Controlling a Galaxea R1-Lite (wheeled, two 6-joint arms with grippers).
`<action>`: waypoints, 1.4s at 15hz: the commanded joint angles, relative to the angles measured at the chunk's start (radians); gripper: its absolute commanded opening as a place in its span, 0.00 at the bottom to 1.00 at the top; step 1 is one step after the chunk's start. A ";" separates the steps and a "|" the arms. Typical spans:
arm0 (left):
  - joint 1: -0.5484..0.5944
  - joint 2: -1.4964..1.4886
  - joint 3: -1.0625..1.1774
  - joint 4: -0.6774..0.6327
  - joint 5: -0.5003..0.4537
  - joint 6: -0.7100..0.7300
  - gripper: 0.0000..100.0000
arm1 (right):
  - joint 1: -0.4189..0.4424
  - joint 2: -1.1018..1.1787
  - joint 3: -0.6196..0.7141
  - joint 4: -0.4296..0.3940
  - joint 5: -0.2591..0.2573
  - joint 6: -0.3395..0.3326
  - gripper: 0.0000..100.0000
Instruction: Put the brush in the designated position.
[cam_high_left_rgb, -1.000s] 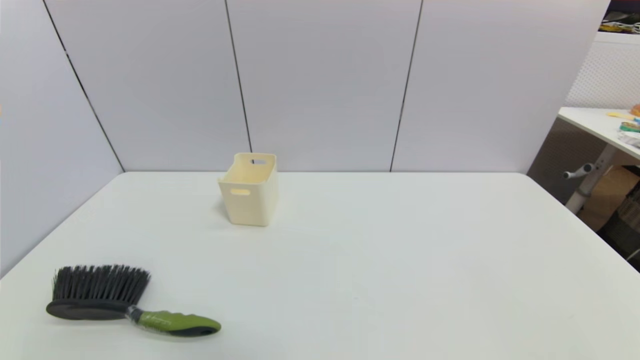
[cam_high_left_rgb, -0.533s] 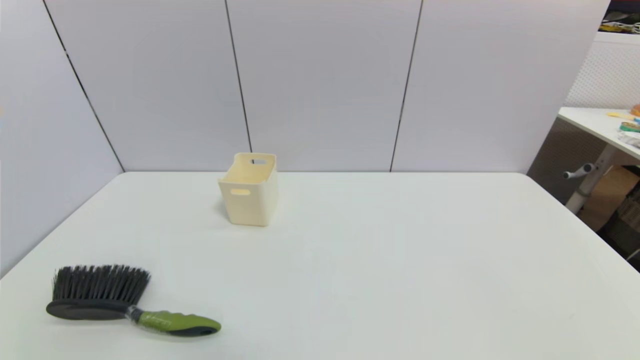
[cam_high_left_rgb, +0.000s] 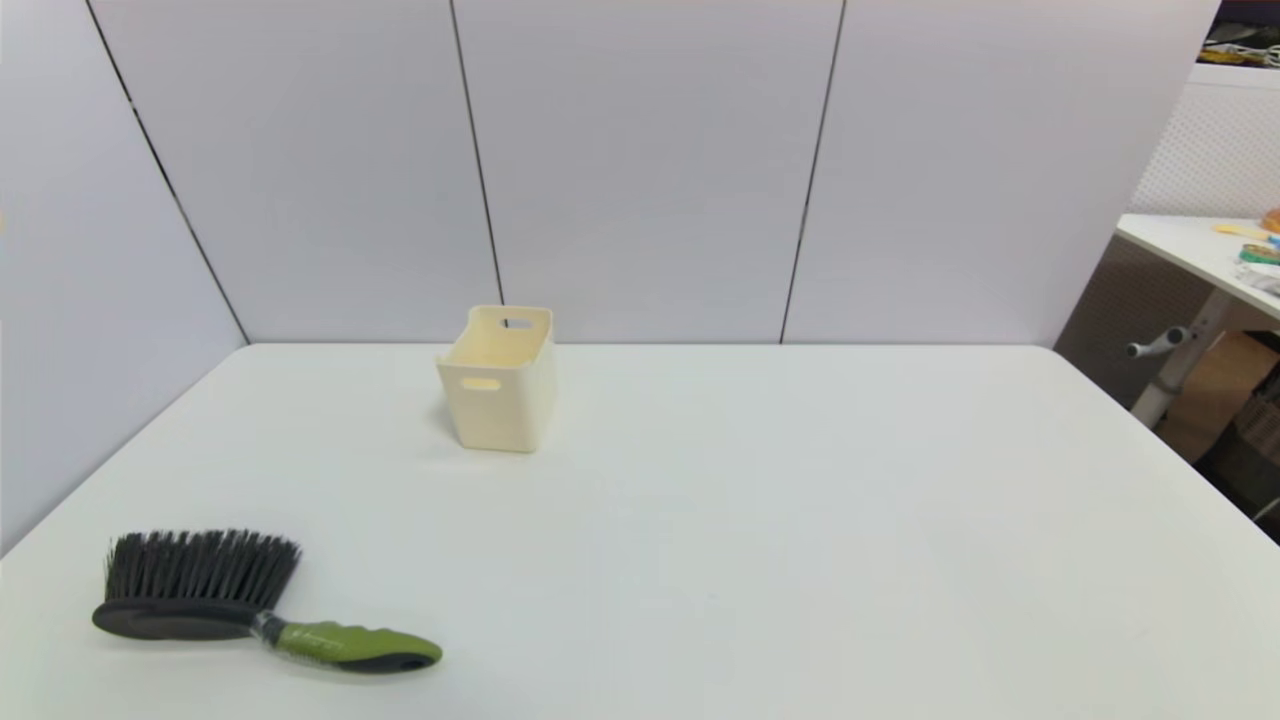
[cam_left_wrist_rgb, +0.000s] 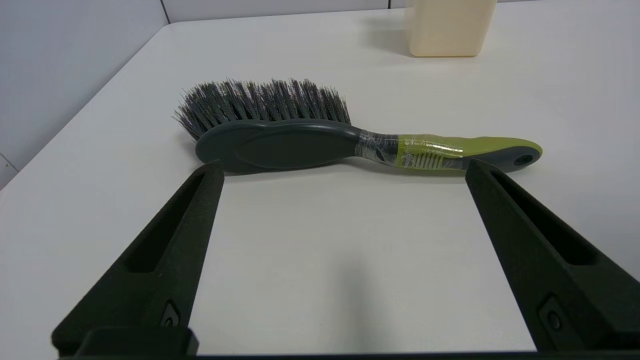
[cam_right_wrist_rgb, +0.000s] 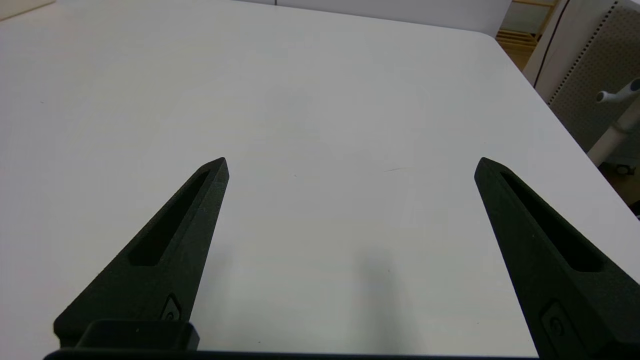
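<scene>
White table (cam_high_left_rgb: 800, 520): two obstacles only, brush (cam_high_left_rgb: 250, 605) at near left corner and cream bin (cam_high_left_rgb: 497, 385) by back wall, well apart; open surface between them and rightward

I see left gripper (cam_left_wrist_rgb: 342, 167) above white table (cam_left_wrist_rgb: 320, 260), fingers spread wide, nothing between; brush (cam_left_wrist_rgb: 320, 137) lying on its side just beyond fingertips, bristles pointing away, green handle toward my right finger; cream bin (cam_left_wrist_rgb: 447, 30) farther off, standing apart.
</scene>
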 joint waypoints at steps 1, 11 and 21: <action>0.000 0.001 0.000 0.000 -0.001 0.000 1.00 | 0.000 0.001 0.002 0.000 0.001 -0.001 1.00; -0.001 0.014 -0.017 0.020 0.019 -0.033 1.00 | 0.000 0.001 0.002 0.000 0.001 -0.001 1.00; -0.001 0.449 -0.552 0.372 0.013 0.272 1.00 | 0.000 0.001 0.002 0.000 0.001 -0.001 1.00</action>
